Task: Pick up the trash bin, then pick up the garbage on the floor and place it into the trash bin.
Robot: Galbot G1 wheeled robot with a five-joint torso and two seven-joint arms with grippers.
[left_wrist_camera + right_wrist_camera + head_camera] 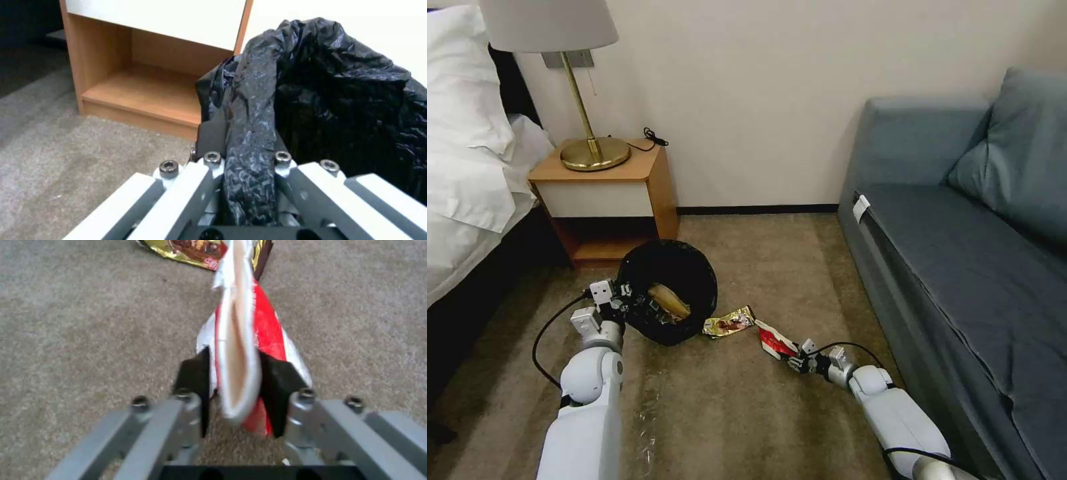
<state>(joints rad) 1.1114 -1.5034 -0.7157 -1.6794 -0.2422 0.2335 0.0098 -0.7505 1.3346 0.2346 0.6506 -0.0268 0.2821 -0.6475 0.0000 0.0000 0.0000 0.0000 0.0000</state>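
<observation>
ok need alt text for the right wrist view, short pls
The right gripper is closing on a crushed red-and-white carton, its two dark fingers nearing the flattened sides above beige carpet. A shiny gold snack wrapper lies on the carpet just beyond the carton.

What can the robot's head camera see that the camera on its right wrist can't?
Head view but not right wrist view: the round trash bin lined with a crinkly black bag, gripped at its rim by the left gripper, a crumpled brown paper bag inside, and the wooden nightstand.

Right wrist view alone: the black pads closing in on the carton's edge.

Both: the crushed red-and-white carton, right gripper, shiny gold snack wrapper.
</observation>
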